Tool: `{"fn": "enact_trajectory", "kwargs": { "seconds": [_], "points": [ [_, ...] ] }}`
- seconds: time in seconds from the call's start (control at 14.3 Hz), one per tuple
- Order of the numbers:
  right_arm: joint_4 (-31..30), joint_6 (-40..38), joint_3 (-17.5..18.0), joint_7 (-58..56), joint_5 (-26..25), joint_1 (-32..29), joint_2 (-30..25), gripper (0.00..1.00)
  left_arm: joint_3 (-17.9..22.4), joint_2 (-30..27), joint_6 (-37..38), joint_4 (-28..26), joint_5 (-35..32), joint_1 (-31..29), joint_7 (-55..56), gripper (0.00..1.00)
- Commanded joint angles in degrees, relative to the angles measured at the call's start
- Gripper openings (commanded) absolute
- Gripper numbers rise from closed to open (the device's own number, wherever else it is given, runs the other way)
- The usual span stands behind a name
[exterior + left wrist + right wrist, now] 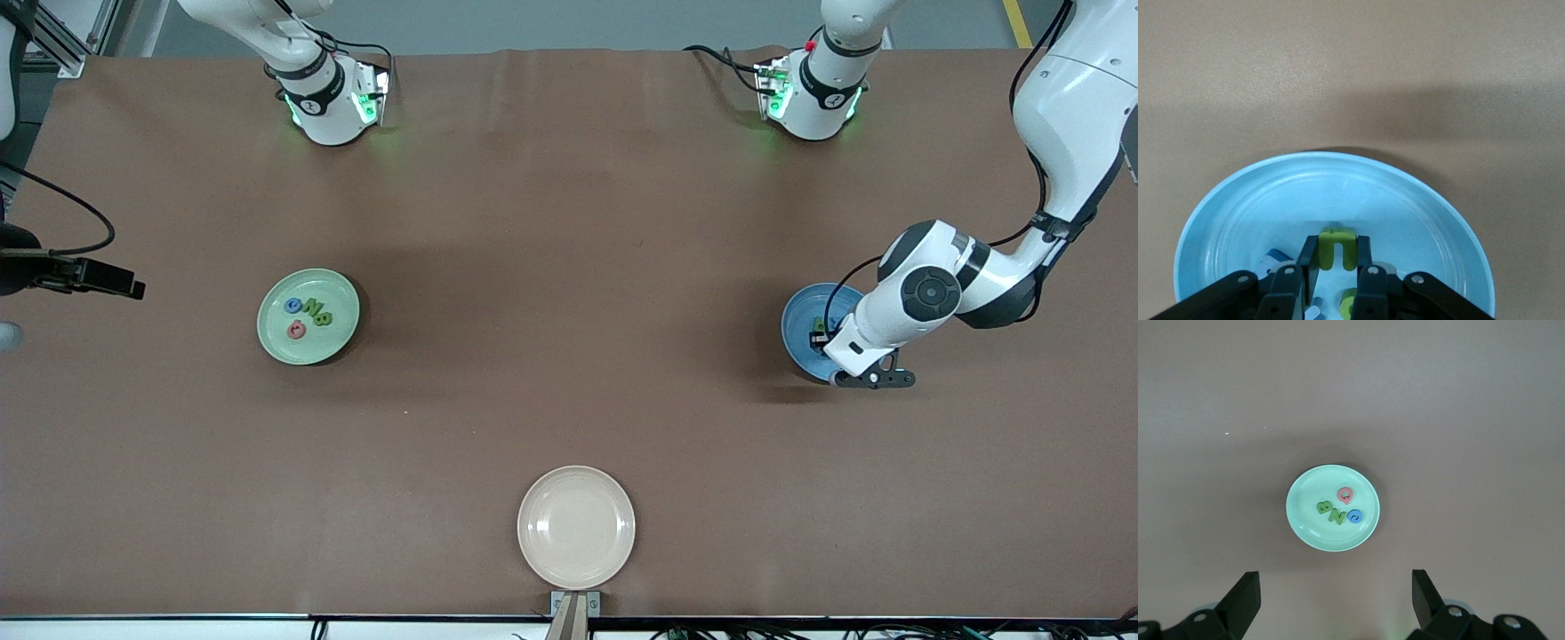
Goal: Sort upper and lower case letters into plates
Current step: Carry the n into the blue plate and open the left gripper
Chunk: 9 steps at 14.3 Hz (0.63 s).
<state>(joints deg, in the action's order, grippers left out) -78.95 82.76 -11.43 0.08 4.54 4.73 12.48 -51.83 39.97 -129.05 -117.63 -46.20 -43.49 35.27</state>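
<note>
My left gripper [1337, 241] is low in the blue plate [1338, 180], shut on a green lower case letter [1328, 252]. Under its fingers lie a blue-and-white piece [1275, 259], a green piece [1350, 303] and a blue piece [1313, 310]. In the front view the hand [858, 342] covers part of the blue plate [800, 316]. The pale green plate [276, 342] holds a blue letter [294, 305], two green letters [312, 307] and a pinkish red one [297, 331]. My right gripper [1335, 600] is open and empty, high over the table beside the green plate [1305, 527].
A cream-white plate [576, 527] sits at the table edge nearest the front camera, midway between the arms. The right hand [89, 276] shows at the right arm's end of the table. Brown tabletop lies between the plates.
</note>
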Motion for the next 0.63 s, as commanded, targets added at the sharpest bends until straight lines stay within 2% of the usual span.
{"fn": "enact_trajectory", "kwargs": {
  "seconds": [0.0, 0.35, 0.56],
  "points": [
    [-6.5, 1.3, 3.4, 1.2, -0.2, -3.0, -5.9, 1.00, 0.0, -1.4, 0.6, 0.0, -1.0, 0.1, -0.2, 0.99],
    [-14.4, 5.5, 6.3, 1.4, -2.0, -4.1, -11.9, 1.00, -0.4, -2.4, 2.3, 0.9, -0.3, -0.1, -0.5, 1.00],
    [-15.1, 5.0, 6.9, 3.4, -2.1, -4.1, -13.4, 1.00, -0.4, -2.5, 2.3, 0.9, -0.2, 0.0, -0.4, 1.00]
  ]
}}
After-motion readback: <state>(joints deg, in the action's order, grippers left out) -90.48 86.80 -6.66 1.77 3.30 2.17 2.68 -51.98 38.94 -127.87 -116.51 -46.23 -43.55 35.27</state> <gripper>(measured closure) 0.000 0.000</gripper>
